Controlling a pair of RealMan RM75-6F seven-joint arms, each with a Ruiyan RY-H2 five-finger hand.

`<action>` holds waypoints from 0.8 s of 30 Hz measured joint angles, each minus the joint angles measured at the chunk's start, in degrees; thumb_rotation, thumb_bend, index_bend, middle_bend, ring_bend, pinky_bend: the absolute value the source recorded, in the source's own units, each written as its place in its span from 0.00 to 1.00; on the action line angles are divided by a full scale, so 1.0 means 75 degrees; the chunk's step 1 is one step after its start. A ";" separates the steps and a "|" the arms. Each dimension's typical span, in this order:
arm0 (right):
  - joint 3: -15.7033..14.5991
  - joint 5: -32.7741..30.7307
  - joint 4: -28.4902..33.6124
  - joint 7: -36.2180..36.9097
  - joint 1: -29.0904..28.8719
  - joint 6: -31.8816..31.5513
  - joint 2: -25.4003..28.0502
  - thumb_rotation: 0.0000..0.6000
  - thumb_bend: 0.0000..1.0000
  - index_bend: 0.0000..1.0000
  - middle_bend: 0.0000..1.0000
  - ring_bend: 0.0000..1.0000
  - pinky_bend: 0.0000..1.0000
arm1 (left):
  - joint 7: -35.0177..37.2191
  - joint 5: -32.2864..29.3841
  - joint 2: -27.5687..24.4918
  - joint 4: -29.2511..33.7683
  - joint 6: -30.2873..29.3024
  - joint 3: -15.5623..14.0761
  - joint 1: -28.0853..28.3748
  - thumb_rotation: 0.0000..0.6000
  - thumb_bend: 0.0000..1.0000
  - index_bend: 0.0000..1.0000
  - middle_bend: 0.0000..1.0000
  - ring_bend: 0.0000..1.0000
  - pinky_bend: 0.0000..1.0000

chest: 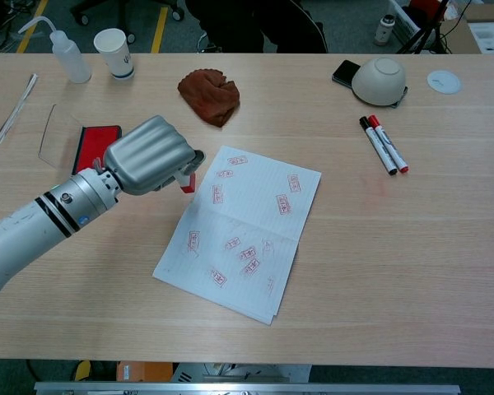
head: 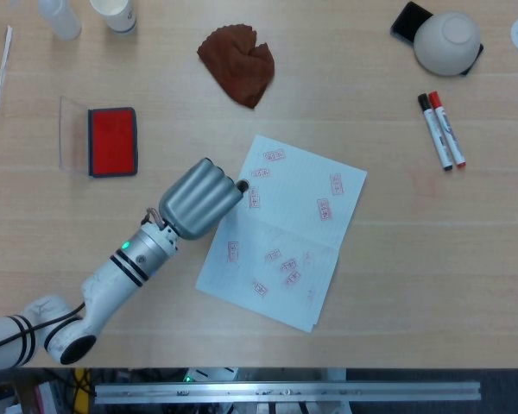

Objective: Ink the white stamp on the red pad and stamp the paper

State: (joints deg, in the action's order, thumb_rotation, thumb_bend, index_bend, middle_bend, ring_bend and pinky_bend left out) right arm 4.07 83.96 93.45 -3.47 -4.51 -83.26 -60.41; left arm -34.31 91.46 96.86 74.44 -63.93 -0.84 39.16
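Pale wooden tabletop filled the head view, where the left hand (head: 198, 200), fingers curled together, hung at the left edge of the white lined sheet of paper (head: 285, 228), which already bore many red imprints, while the red ink pad in its dark tray (head: 112, 141) lay up and to the left. From the chest view the same hand pinched the small white stamp with its red face (chest: 187, 183) just off the sheet, between paper and pad, so I judged much stamping done and a re-inking likely next; the right hand showed in neither view.

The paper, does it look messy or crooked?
Yes. The paper lies skewed to the table edge, and its red stamp marks are scattered at all angles, not in rows. The left hand holds the stamp just off its left edge.
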 measured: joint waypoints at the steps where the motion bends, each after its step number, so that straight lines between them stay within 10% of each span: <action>1: -0.0002 -0.0004 -0.0004 0.0005 0.0006 -0.0005 0.0006 1.00 0.28 0.16 0.27 0.17 0.29 | -0.0094 0.0069 0.0011 0.0093 -0.0012 -0.0042 -0.0002 1.00 0.31 0.57 1.00 1.00 1.00; 24: -0.0030 -0.0005 0.0019 -0.0014 0.0046 -0.0025 0.0048 1.00 0.28 0.16 0.27 0.17 0.29 | -0.0549 0.0536 0.0663 -0.0384 0.0120 -0.0491 -0.0266 1.00 0.31 0.57 1.00 1.00 1.00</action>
State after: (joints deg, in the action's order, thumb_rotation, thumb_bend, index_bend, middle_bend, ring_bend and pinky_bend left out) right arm 3.84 83.92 93.59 -3.57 -4.16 -83.44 -60.05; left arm -38.43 95.48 101.83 71.56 -63.03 -4.52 37.17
